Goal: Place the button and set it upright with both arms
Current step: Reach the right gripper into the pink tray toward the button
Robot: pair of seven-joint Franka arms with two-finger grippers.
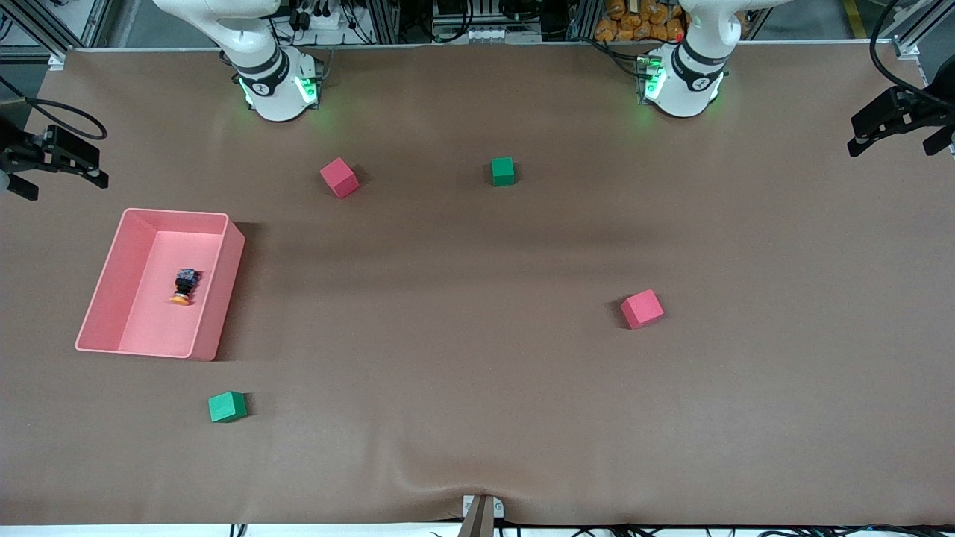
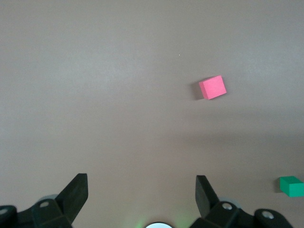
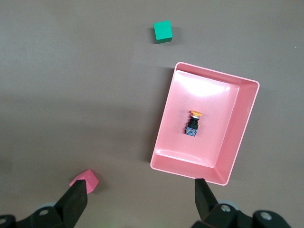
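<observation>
The button (image 1: 183,286) lies on its side in the pink bin (image 1: 112,261), its orange cap toward the front camera. It also shows in the right wrist view (image 3: 194,123), inside the bin (image 3: 240,123). My right gripper (image 3: 141,202) is open and empty, high over the table between the bin and a red cube (image 3: 85,180). My left gripper (image 2: 141,199) is open and empty, high over bare table near its own base. Both grippers show in the front view, at its side edges; so do the arms' bases (image 1: 276,89) (image 1: 683,82).
One red cube (image 1: 339,177) and one green cube (image 1: 502,171) lie near the bases. Another red cube (image 1: 642,309) lies toward the left arm's end. Another green cube (image 1: 227,406) lies nearer the front camera than the bin. My black grippers hang over both table ends.
</observation>
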